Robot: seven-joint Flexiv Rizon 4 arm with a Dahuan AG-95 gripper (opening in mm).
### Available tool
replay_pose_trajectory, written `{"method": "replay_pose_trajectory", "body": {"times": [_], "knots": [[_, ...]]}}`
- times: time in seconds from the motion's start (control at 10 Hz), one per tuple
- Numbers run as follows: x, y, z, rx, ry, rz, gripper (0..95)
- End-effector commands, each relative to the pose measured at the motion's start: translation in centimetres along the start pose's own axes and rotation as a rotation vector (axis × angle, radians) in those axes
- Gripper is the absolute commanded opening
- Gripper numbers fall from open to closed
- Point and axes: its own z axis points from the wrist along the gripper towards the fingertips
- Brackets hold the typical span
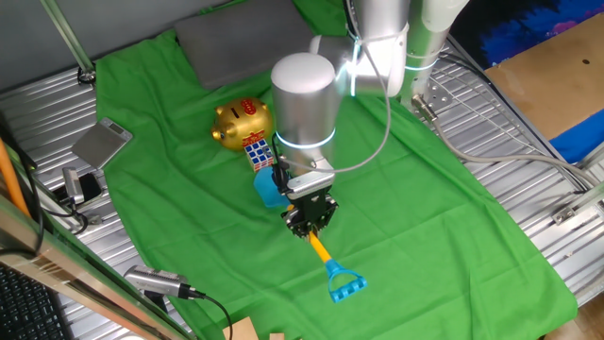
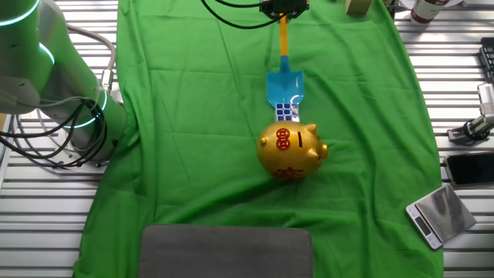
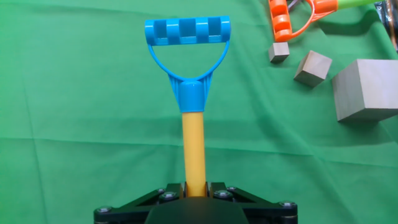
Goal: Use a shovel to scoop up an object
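Observation:
The shovel (image 1: pixel 321 250) is held over the green cloth with its yellow shaft (image 3: pixel 193 149) clamped in my gripper (image 1: pixel 310 219), which is shut on it. Its blue D-shaped end (image 3: pixel 188 37) points away from the arm, toward the table's front. The light blue blade (image 2: pixel 285 85) reaches toward the small multicoloured cube (image 2: pixel 287 112); the blade tip touches the cube or sits just under its edge. The cube (image 1: pixel 257 151) rests against the gold piggy bank (image 2: pixel 291 150). In the hand view only the shaft and D-end show; blade and cube are hidden.
A grey pad (image 2: pixel 225 251) lies at the cloth's far end beyond the piggy bank (image 1: pixel 242 123). Wooden blocks (image 3: pixel 367 90) and an orange toy (image 3: pixel 298 15) sit past the D-end. A small scale (image 2: pixel 440 215) and cables rest on the metal table beside the cloth.

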Motion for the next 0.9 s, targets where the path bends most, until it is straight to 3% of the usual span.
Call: {"method": "replay_pose_trajectory", "body": {"times": [0.1, 0.9], "knots": [[0.1, 0.0, 0.1, 0.005, -0.006, 0.001, 0.0], [1.2, 0.1, 0.0, 0.009, -0.01, -0.01, 0.0]]}}
